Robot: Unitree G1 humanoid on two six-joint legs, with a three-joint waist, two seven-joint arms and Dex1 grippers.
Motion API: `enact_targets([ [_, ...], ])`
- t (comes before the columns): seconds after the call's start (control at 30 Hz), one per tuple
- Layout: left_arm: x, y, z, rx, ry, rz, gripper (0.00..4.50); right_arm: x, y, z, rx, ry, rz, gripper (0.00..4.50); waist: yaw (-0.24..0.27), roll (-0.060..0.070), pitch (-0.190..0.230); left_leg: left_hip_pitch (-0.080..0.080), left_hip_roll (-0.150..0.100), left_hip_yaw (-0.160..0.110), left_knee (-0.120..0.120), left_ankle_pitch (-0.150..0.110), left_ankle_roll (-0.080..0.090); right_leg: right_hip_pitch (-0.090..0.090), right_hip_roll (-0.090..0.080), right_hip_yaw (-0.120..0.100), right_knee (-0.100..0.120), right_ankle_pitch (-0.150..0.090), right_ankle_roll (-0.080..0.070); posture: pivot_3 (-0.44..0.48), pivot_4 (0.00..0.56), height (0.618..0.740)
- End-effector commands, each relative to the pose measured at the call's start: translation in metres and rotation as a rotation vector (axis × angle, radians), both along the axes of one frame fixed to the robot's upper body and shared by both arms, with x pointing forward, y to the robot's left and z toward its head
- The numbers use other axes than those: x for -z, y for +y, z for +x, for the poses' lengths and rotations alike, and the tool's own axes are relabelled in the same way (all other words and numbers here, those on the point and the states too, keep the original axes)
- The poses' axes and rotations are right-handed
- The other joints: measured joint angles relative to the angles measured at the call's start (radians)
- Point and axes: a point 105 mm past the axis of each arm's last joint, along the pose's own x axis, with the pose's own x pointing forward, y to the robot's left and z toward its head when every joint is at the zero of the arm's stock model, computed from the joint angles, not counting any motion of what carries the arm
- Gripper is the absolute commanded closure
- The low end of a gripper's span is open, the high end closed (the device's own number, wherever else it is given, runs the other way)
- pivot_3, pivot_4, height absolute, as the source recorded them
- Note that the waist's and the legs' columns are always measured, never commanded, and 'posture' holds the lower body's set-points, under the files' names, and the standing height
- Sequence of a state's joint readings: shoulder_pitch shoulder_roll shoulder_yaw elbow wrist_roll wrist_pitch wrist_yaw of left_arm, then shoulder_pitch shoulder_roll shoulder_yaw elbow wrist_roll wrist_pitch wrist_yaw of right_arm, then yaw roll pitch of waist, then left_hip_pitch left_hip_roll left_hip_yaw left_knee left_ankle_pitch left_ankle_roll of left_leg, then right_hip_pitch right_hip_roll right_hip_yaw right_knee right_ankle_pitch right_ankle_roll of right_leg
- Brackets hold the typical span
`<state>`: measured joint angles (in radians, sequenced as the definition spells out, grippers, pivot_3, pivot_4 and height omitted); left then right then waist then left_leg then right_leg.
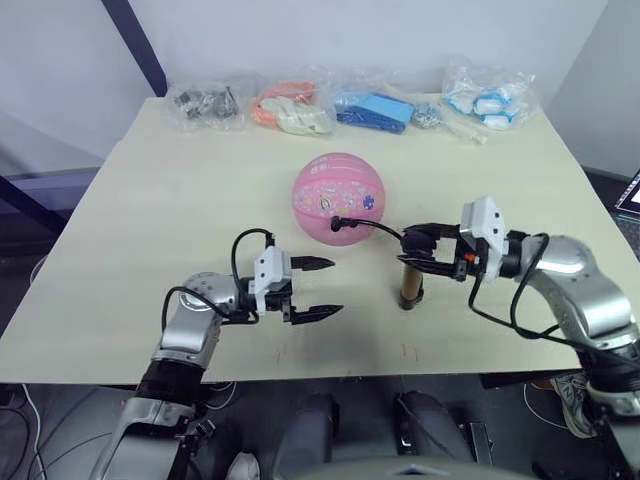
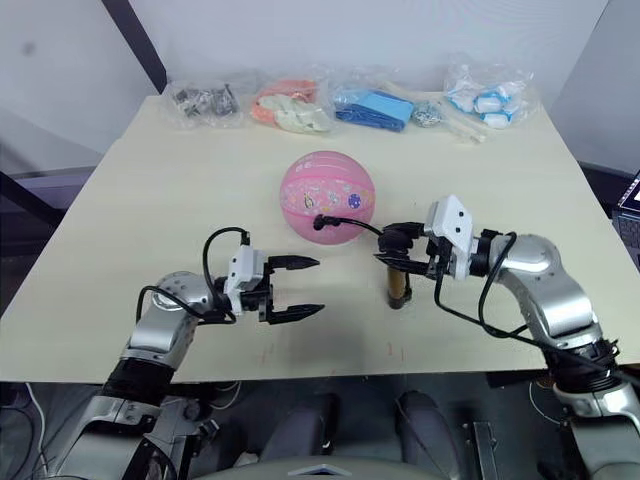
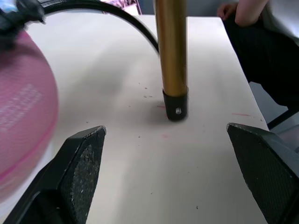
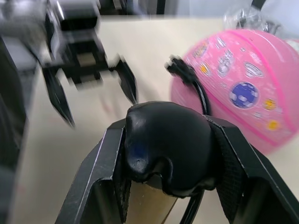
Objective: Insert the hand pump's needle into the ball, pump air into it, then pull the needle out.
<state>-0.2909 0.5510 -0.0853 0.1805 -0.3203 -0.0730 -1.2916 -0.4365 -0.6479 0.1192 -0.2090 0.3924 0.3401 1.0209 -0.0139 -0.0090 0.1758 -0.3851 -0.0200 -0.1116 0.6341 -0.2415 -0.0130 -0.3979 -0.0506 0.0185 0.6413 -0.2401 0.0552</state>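
Upright, hand pump (image 1: pixel 410 286) clamped atop by right hand (image 1: pixel 424 250); left hand (image 1: pixel 318 289) apart, nearby.

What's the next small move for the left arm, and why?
Probably move the open left tool forward to close on the hand pump barrel. The right tool already holds its top, the pump stands upright, and the hose fitting sits against the ball.

pink ball (image 1: pixel 338 197) (cartoon prints), bronze-gold hand pump (image 1: pixel 410 283)
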Motion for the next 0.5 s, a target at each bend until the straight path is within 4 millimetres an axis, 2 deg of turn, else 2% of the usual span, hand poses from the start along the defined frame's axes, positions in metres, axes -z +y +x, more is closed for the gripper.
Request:
enact_targets([
  [0.03,-0.015,0.001,-0.003,0.012,-0.047,-0.032,0.06,-0.019,0.002,-0.001,-0.042,-0.077,-0.069,2.56,0.000,0.000,0.001,0.000,0.000,0.000,0.000,0.000,0.000,0.000,0.000,0.000,0.000,0.000,0.000,0.000,0.150,0.740],
  [0.1,-0.019,0.002,-0.004,0.015,-0.053,-0.039,0.06,-0.026,0.004,-0.001,-0.055,-0.093,-0.090,2.56,0.000,-0.001,0.002,-0.003,0.000,0.000,0.000,0.000,0.000,-0.003,0.000,0.000,0.000,0.000,-0.001,0.000,0.150,0.740],
  [0.2,-0.029,0.006,-0.006,0.025,-0.068,-0.065,0.06,-0.026,-0.001,-0.003,-0.082,-0.112,-0.193,2.56,0.000,-0.001,0.002,-0.014,-0.001,0.000,0.001,0.000,0.000,-0.013,0.000,0.000,0.001,0.001,-0.001,0.000,0.150,0.740],
  [0.37,-0.043,0.015,-0.009,0.052,-0.072,-0.094,0.06,-0.025,-0.007,-0.005,-0.105,-0.117,-0.302,2.56,0.000,-0.002,0.003,-0.015,-0.002,0.000,0.001,0.000,0.000,-0.014,-0.001,0.000,0.001,0.001,-0.002,0.000,0.150,0.740],
  [0.5,-0.053,0.025,-0.010,0.067,-0.071,-0.105,0.06,-0.016,-0.007,-0.010,-0.141,-0.102,-0.403,2.56,-0.001,-0.002,0.003,-0.015,-0.002,0.001,0.001,0.000,0.000,-0.014,-0.002,0.000,0.001,0.001,-0.002,0.000,0.150,0.740],
])
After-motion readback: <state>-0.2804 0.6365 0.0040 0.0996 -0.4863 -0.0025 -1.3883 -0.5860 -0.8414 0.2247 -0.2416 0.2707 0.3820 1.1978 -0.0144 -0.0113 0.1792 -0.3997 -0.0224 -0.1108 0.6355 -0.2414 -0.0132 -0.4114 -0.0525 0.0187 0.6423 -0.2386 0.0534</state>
